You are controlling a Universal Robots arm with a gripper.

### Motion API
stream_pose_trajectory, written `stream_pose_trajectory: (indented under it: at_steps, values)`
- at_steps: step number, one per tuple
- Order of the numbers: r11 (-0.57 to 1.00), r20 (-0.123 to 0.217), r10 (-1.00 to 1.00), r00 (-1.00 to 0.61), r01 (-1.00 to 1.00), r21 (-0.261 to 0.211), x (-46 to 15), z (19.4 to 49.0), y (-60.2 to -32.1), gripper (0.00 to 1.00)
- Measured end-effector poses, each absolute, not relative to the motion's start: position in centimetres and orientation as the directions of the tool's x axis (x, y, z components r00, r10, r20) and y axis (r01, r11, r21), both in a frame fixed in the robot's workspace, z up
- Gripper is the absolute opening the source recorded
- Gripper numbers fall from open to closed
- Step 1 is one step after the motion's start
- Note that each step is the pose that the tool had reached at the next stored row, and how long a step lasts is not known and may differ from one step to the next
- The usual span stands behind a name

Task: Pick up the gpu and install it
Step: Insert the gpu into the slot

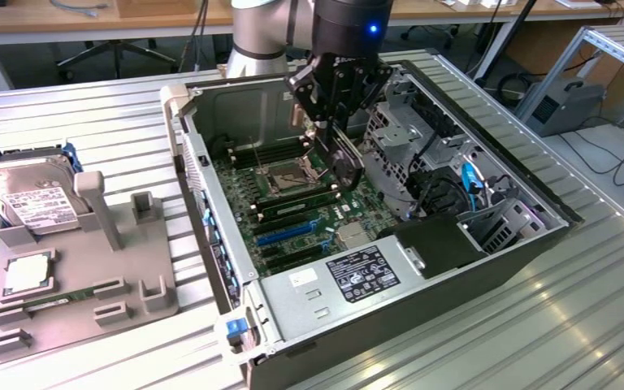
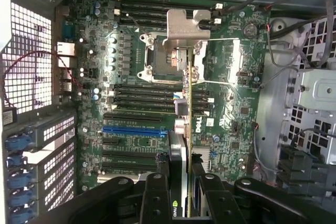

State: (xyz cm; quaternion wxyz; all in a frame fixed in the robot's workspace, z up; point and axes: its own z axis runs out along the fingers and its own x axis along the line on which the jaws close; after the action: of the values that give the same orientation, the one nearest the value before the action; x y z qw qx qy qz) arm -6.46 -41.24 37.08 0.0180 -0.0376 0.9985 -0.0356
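The arm reaches straight down into the open computer case (image 1: 195, 154), its fingers (image 2: 156, 195) clamped on the gpu (image 2: 178, 156). The gpu hangs edge-down above the motherboard (image 2: 131, 145).

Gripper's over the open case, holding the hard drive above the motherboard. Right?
Not the hard drive, which sits outside the case. The gripper holds the gpu edge-on above the motherboard, as the wrist view shows.
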Motion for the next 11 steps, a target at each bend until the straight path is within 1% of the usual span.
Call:
stream_pose_trajectory:
  at_steps: [11]
  values:
    - [0.991,-0.033,-0.119,-0.992,-0.116,-0.072,-6.46,37.08,-41.24,0.27]
